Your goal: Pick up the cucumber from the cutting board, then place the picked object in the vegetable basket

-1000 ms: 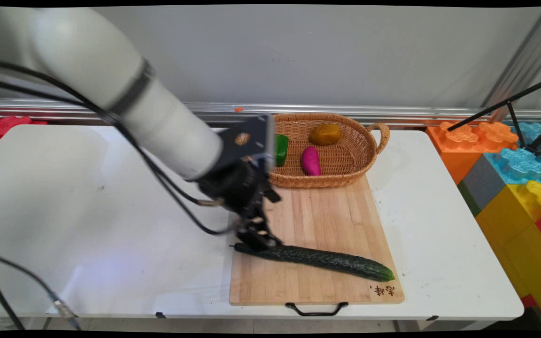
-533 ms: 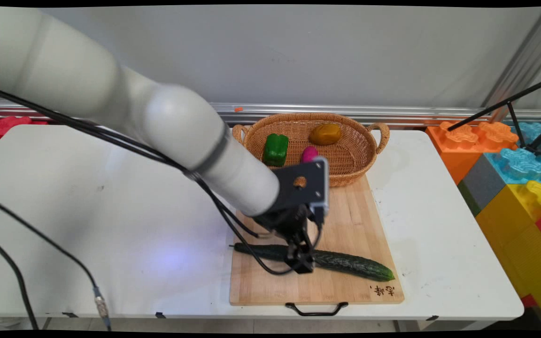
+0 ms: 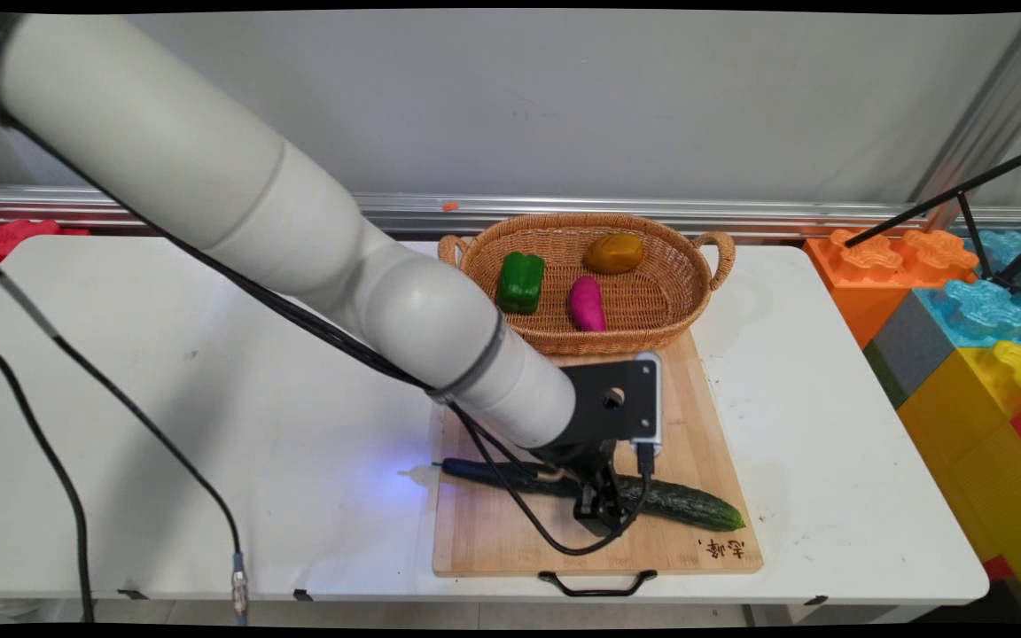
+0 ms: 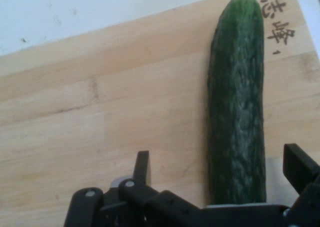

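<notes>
I count one counter (image 3: pixel 165 399), and on it one board (image 3: pixel 493 540) directly under my tool (image 3: pixel 601 512). One basket (image 3: pixel 679 257) sits beyond the tool at the board's far end. One cucumber (image 4: pixel 237 112) lies flat on the board, not lifted; the tool is released and down over its middle, with the cucumber between the spread fingers (image 4: pixel 142 164). In the basket are one pepper (image 3: pixel 520 282), one eggplant (image 3: pixel 588 304) and one potato (image 3: pixel 614 253).
</notes>
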Available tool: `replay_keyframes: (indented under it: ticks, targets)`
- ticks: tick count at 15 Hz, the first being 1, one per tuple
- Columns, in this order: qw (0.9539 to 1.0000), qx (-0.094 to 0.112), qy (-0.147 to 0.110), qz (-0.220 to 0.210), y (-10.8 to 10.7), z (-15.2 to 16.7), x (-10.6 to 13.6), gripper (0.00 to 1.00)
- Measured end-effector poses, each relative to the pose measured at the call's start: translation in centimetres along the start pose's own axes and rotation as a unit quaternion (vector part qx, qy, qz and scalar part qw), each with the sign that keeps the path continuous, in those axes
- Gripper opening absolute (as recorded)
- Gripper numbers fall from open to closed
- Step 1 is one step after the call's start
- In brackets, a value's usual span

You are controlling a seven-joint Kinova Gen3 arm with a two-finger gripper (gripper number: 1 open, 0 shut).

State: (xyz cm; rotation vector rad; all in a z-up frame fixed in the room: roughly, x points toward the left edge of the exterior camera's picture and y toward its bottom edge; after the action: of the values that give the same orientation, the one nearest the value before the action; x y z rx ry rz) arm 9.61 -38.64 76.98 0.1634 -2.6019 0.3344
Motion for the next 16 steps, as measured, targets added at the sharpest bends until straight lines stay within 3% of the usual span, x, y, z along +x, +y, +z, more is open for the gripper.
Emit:
replay_keyframes:
  ticks: [3,4,10,16]
  targets:
    - [1.0000,0.001,-0.001,0.002,0.1,1.0,0.1,1.00]
    - [1.0000,0.002,0.000,0.003,0.1,1.3,0.2,0.00]
    - [1.0000,0.003,0.003,-0.002,-0.3,1.5,0.6,0.00]
    - [0.9999,0.000,0.011,-0.005,-1.6,-1.9,0.9,0.00]
